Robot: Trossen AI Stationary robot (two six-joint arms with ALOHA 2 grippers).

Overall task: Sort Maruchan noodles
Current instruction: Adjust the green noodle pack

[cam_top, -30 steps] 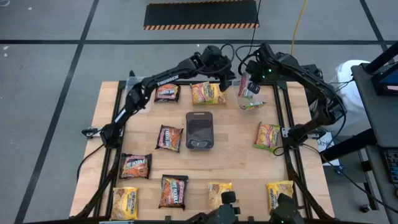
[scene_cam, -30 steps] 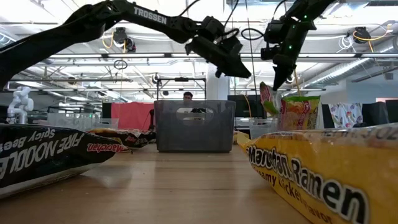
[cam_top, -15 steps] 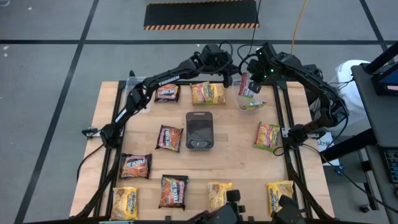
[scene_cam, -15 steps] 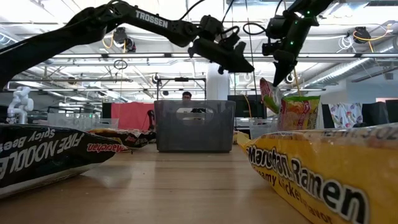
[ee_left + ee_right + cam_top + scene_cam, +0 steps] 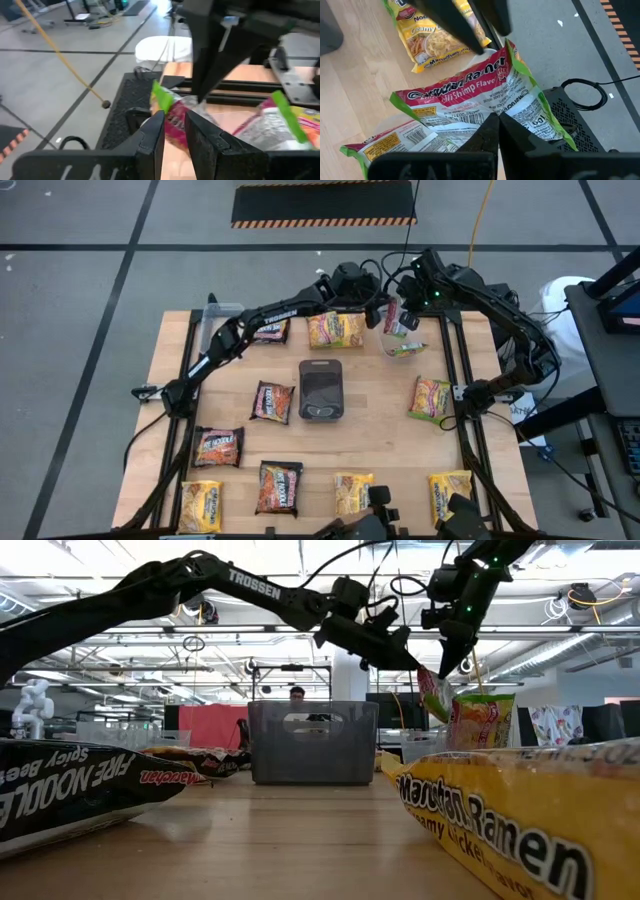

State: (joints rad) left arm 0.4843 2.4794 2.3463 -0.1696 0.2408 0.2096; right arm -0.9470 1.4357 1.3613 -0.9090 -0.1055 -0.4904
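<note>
Ten or so Maruchan noodles packets lie loose on the bench, so the sort looks barely begun. Along the near edge sit four: three yellow packets (image 5: 200, 505) and a dark packet (image 5: 279, 486). Farther in are two more dark ones, a green-edged packet (image 5: 431, 397) by the right edge and the grey tray (image 5: 321, 389) at the centre, apparently empty. By the far edge lie another dark and another yellow one. At the far right corner a clear tub (image 5: 418, 349) holds at least one green-edged packet, the only sorting that shows. Above it the right gripper (image 5: 495, 117) is clamped on a shrimp packet (image 5: 470, 95), which hangs in the air. The left gripper (image 5: 172, 120) is close against that packet, fingers a little apart with it showing in the gap; whether they touch it I cannot tell. Only the right wrist view gives the flavour label and the pinch. The low view shows the packet clear of the tub. The high view alone gives the whole count.
</note>
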